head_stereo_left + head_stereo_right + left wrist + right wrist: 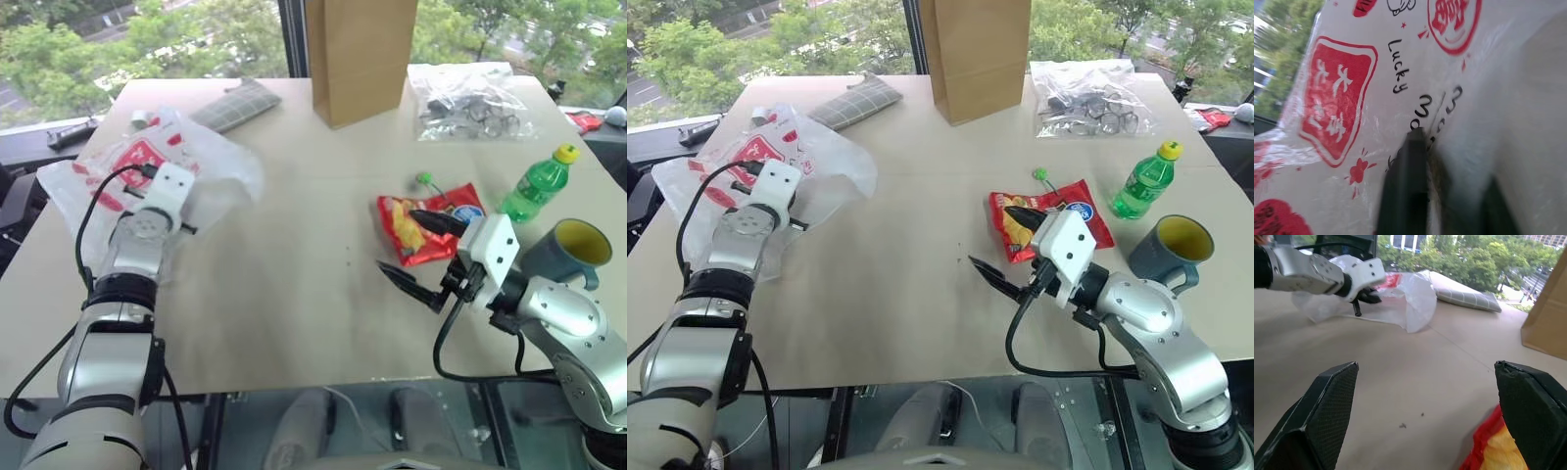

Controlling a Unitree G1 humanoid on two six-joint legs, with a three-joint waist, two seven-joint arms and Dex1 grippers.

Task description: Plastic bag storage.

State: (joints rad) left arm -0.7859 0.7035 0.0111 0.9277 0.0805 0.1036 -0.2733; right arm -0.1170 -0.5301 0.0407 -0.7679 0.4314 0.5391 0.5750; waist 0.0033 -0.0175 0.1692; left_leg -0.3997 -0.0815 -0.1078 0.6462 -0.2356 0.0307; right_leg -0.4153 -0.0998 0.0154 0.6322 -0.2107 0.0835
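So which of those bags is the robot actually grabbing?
The white plastic bag with red patches; the left gripper is shut on it. The brown paper bag and clear bag sit untouched.

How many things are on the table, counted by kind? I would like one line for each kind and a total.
Bags: 4 (plastic bag, brown paper bag, clear bag of dark parts, red snack bag)
Bottles: 1 (green bottle)
Mugs: 1 (mug)
Folded cloths: 1 (grey cloth)
Lollipops: 1 (green lollipop)
Rolls: 1 (small white roll)
Total: 9
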